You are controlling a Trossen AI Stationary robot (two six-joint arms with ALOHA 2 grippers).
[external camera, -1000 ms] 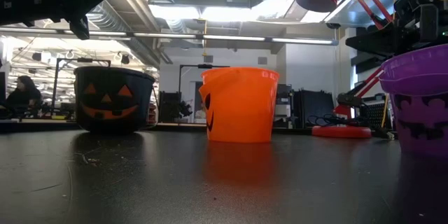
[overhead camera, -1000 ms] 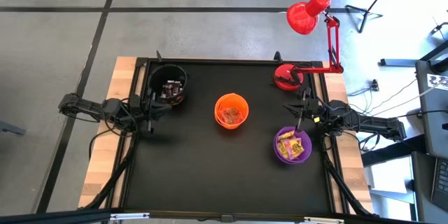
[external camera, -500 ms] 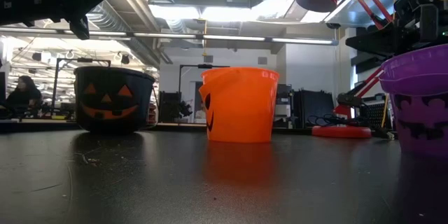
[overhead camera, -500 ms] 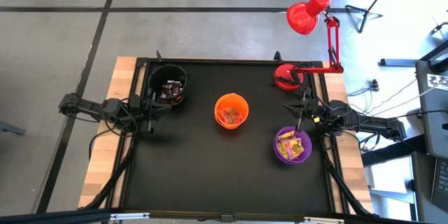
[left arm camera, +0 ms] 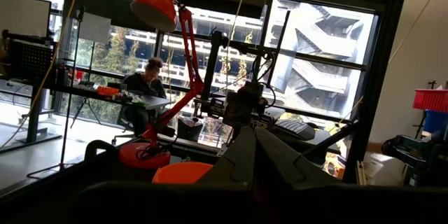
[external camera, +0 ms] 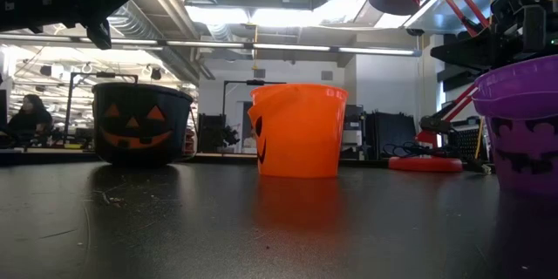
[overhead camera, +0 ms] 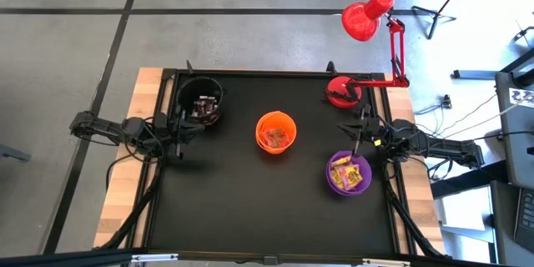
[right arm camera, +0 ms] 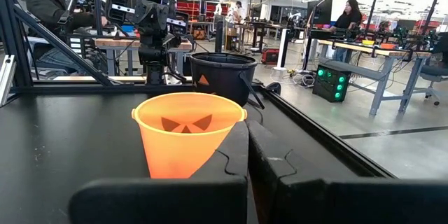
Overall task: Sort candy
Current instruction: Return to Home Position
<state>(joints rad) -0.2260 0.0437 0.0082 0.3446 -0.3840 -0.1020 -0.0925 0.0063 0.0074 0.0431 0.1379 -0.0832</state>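
Note:
Three round cups stand on the black table [overhead camera: 234, 200]. The black cup [overhead camera: 200, 102] at the far left holds dark brown candy [overhead camera: 204, 107]. In the middle, the orange cup [overhead camera: 275, 132] holds mixed candy [overhead camera: 275, 137]. Yellow candy [overhead camera: 348, 172] fills the purple cup [overhead camera: 348, 173] at the right. My left gripper [overhead camera: 190, 124] hovers shut at the left edge, just near of the black cup. My right gripper [overhead camera: 352, 132] hovers shut at the right edge, just far of the purple cup. Both sets of fingers [left arm camera: 253, 155] [right arm camera: 246, 147] hold nothing.
A red desk lamp [overhead camera: 367, 18] leans over the far right corner, its base [overhead camera: 342, 92] on the table. A raised black frame [overhead camera: 250, 73] runs round the table. People sit at desks [right arm camera: 49, 0] in the room beyond.

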